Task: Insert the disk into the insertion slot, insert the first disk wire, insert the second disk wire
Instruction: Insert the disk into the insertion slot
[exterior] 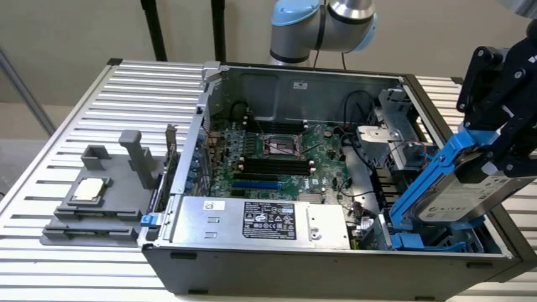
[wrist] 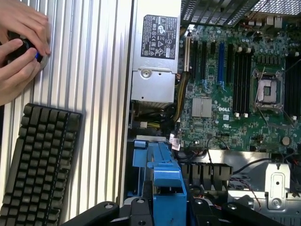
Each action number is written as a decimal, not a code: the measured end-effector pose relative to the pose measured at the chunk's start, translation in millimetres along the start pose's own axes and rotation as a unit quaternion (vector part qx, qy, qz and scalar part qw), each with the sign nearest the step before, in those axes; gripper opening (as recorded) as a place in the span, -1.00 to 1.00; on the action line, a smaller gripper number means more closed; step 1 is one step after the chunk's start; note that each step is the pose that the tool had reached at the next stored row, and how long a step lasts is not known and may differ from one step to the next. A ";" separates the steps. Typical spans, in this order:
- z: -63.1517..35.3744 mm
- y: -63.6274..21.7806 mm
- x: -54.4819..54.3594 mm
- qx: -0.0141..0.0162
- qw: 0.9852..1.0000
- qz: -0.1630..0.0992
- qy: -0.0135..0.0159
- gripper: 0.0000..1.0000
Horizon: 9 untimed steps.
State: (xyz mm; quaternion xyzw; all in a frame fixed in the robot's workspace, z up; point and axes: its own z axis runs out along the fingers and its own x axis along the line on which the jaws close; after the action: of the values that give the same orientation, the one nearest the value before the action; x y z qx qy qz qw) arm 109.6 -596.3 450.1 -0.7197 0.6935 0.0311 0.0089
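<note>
The disk [exterior: 459, 200] hangs tilted over the open computer case [exterior: 336, 267] at the exterior view's right. Its blue carrier frame [exterior: 428, 179] slopes down toward the insertion slot [exterior: 424, 241] in the near corner of the case. The claw [exterior: 495, 165] is clamped on the disk's raised end. The lower end sits at the slot's blue tabs, and the disk is not yet seated. The silver power supply [exterior: 260, 220] lies just beside the slot, and the motherboard [exterior: 277, 157] is behind it. A grey fixture [exterior: 100, 195] rests on the slatted bench [exterior: 126, 88].

In the wrist view the carrier frame [wrist: 162, 172] runs straight out from the claw [wrist: 167, 214], pinched between its black fingers [wrist: 141, 212]. It points into the gap beside the power supply [wrist: 157, 52]. A person's hands [wrist: 19, 44] and a keyboard [wrist: 42, 165] are on the bench [wrist: 99, 70], well apart from the case.

To do this step well, I judge the frame's edges must line up squarely with the bay walls. The tilt should be levelled so neither rail catches. The nearby cables [wrist: 176, 106] need to stay out of the path.
</note>
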 end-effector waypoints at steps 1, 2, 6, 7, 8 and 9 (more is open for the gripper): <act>0.6 0.0 0.2 0.000 1.000 0.000 0.000 -0.36; 1.1 0.0 0.3 0.001 1.000 0.000 0.000 -0.36; 4.0 -0.1 0.5 0.002 1.000 0.000 -0.002 -0.36; 4.8 -0.1 0.6 0.002 1.000 0.000 -0.002 -0.36; 5.6 -0.1 0.6 0.003 1.000 0.000 -0.002 -0.36; 6.1 -0.2 0.6 0.003 1.000 0.000 -0.003 -0.36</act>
State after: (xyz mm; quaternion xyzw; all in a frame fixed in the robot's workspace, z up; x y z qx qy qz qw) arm 109.6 -596.6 444.0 -0.7198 0.6934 0.0312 0.0129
